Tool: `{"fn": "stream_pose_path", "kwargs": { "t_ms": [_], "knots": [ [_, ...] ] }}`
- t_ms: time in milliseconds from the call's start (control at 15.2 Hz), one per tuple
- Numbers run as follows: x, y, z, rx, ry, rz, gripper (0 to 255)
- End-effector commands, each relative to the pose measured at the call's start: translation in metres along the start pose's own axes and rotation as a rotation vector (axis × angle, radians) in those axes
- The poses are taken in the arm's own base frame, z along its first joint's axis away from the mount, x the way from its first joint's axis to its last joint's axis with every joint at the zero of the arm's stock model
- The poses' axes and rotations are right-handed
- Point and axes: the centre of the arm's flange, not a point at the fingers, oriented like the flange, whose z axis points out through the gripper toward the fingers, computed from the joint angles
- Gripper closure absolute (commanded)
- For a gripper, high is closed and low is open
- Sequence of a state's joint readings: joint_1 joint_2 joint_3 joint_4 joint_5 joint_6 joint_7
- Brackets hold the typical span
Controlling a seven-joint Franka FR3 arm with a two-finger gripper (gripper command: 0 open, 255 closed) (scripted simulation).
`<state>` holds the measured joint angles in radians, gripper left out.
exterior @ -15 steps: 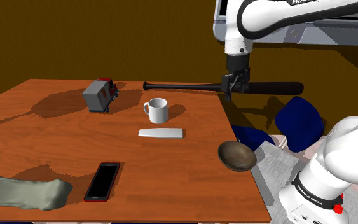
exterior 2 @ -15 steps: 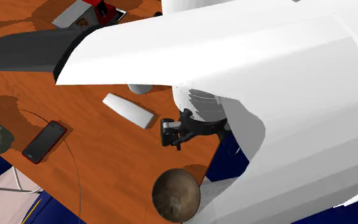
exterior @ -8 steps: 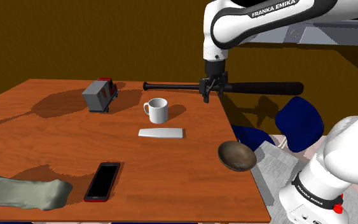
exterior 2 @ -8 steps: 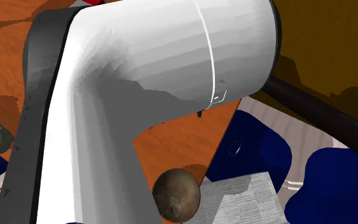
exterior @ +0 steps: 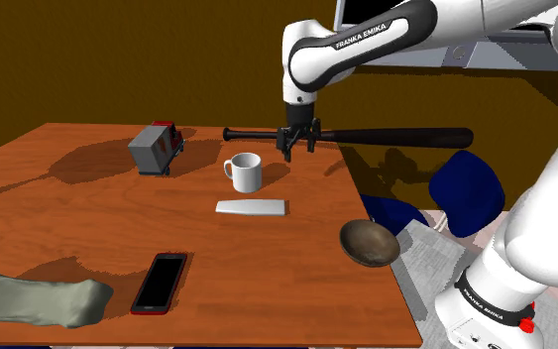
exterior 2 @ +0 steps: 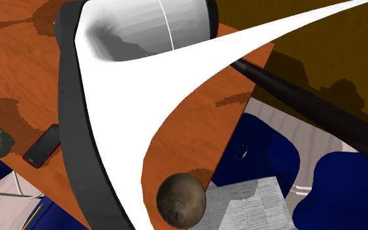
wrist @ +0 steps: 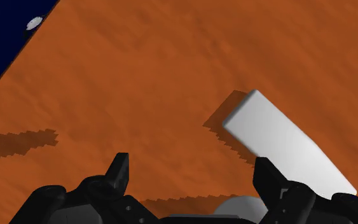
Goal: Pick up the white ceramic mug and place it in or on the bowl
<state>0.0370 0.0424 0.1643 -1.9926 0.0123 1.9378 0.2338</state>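
- The dark round bowl (exterior: 370, 243) sits at the near corner of the surface (exterior: 88, 218), beside the stand. Nothing is in it, so the placing is not yet done.
- The white mug (exterior: 244, 172) stands upright at mid-surface, just beyond a flat white slab (exterior: 252, 207), with its handle toward the shoulder view's left. Nothing touches it, so the pick has not begun.
- The pincer (exterior: 299, 149) hangs fingers-down a little past the mug, on the shoulder view's right, near it but apart. In the wrist view its fingers (wrist: 119, 170) stand spread over bare surface and pinch nothing.
- I judge this to be the approach. Closing on the mug, gripping, lifting and carrying it to the bowl, well apart from it, are all left.
- A pale rounded shape against the pincer's body may be the mug, but too little of it shows to be sure.
- How high the pincer hangs above the surface is hard to read.
- In the second exterior view the arm (exterior 2: 110, 98) crosses the middle of the surface and hides what lies behind it.
- A black bat (exterior: 386, 136) lies along the far edge, and the pincer crosses part of it.
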Motion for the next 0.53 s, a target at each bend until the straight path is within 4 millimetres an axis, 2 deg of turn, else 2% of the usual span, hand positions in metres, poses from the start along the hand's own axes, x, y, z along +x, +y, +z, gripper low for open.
{"fn": "stream_pose_path", "kwargs": {
  "t_ms": [0, 462],
  "knots": [
    [0.022, -0.008, 0.006, 0.003, 0.01, 0.005, 0],
    [0.102, -0.034, 0.027, 0.013, 0.047, 0.02, 0]
  ]
}}
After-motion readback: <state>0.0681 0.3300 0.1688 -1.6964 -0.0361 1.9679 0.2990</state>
